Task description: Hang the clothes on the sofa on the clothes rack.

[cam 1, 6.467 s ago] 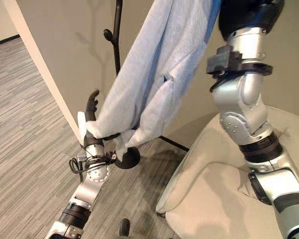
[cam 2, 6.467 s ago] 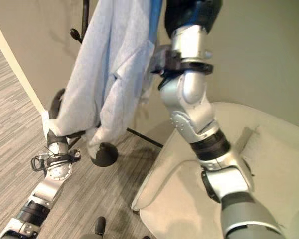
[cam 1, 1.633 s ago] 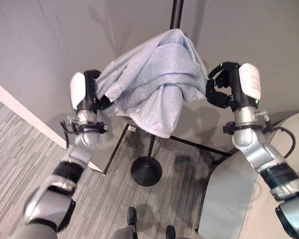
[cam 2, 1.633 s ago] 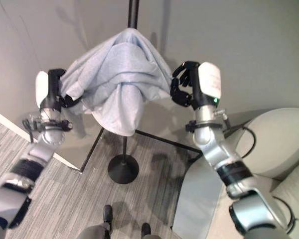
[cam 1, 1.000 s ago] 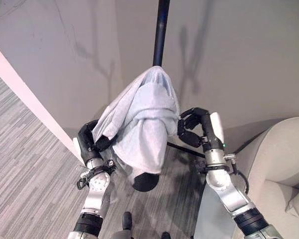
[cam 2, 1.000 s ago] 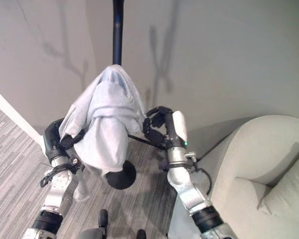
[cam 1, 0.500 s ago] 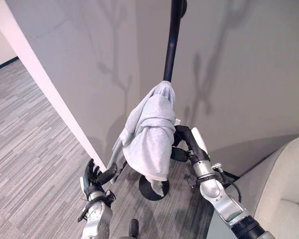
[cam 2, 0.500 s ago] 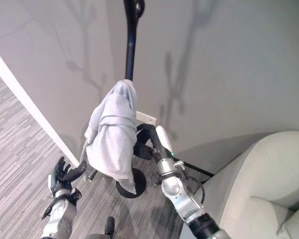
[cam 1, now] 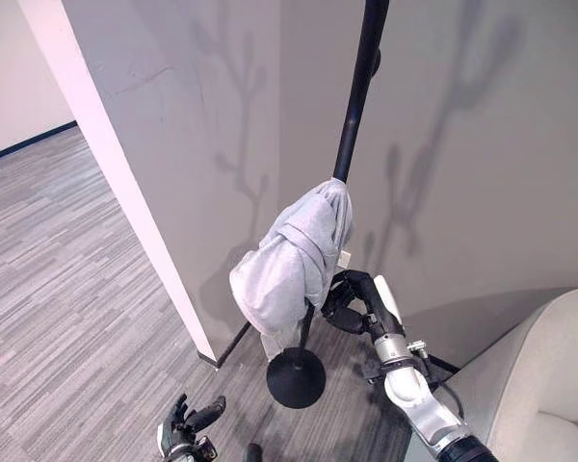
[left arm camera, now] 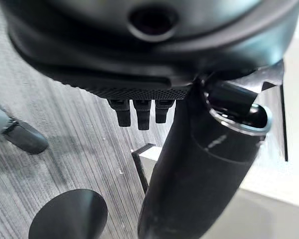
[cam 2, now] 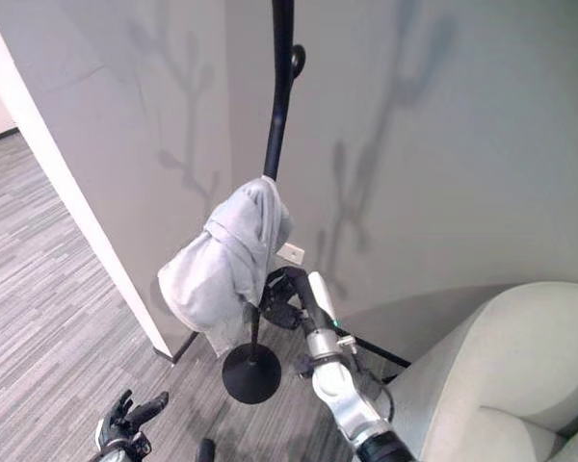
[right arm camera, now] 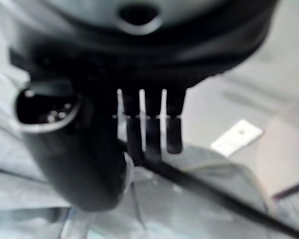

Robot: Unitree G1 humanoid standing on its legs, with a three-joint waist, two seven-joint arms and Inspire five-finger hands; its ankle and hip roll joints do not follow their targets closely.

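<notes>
One garment: we see a light grey-blue garment [cam 1: 294,255] bunched and draped over a lower peg of the clothes rack [cam 1: 356,106], hanging clear of the floor.
Rack: black pole, upright, with a round base [cam 1: 295,377] on the grey plank floor [cam 1: 67,289], close to the wall corner [cam 1: 135,212].
Right hand: we see the right hand [cam 1: 352,300] raised just beside the pole, under the hanging cloth; fingers [right arm camera: 147,134] curled loosely, nothing in them; whether they touch the cloth we cannot tell.
Left hand: we see the left hand [cam 1: 188,425] low, well apart from the garment; fingers [left arm camera: 139,113] spread and relaxed, holding nothing.
Sofa: cream sofa [cam 2: 506,356] to the robot's right.
</notes>
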